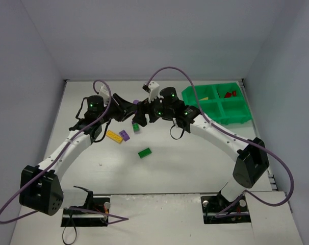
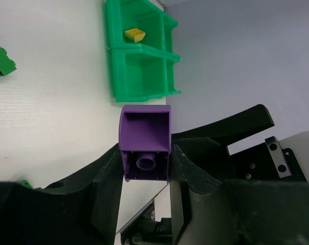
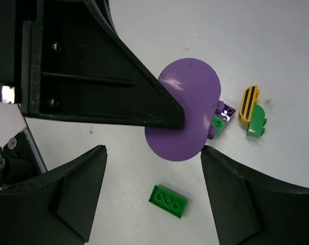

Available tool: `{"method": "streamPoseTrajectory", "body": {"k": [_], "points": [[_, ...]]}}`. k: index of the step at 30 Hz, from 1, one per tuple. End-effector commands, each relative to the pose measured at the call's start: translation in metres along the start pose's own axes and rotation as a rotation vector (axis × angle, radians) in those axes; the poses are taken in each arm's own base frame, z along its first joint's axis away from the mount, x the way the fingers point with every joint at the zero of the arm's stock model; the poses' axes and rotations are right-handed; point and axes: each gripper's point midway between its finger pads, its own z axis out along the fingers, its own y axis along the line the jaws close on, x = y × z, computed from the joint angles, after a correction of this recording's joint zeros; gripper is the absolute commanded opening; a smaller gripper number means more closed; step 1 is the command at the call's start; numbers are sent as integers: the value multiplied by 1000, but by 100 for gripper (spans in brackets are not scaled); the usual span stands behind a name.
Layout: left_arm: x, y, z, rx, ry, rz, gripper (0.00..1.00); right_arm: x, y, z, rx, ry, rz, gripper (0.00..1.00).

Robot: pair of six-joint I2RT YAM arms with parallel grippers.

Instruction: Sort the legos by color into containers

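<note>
Pinching the purple brick by its lower half, your left gripper holds it off the table in the middle of the top view, well left of the green tray at the upper right. Your right gripper faces it with its fingers spread wide and nothing between the pads. In its wrist view the brick's rounded purple face fills the centre of the frame, just above that gap.

This reads as a hand-over in the air, and that is where it can fail. If the left fingers let go before the right ones bite, the brick drops among the loose bricks lying at the bottom and right of that frame. The curved face offers the right pads little flat surface, so an off-centre grip could squirt the piece out sideways. The two wrists are crowded together, so a careless approach may knock finger against finger.

In the tray, a yellow piece sits in one compartment and a red piece in another. Put purple in neither.
</note>
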Motion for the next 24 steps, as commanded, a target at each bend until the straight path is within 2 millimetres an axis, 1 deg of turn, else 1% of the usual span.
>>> {"method": "streamPoseTrajectory", "body": {"k": [1,3,6,9,14,18,24], "points": [[-17,-52,-10,155,-47,47,11,-50,7,1,7,-140,-66,70],[-16,-50,-10,152,-44,45,11,-54,6,2,15,-152,-70,65],[-14,-50,-10,153,-38,43,11,-58,5,4,23,-161,-75,62],[-14,-49,-11,154,-40,42,11,-60,2,5,37,-167,-78,59],[-10,-45,-10,146,-26,38,11,-63,0,3,51,-181,-74,50],[-9,-44,-10,151,-21,28,11,-63,-2,5,61,-184,-69,50],[-6,-44,-10,154,-12,28,11,-68,-5,7,78,-200,-61,50]]}}
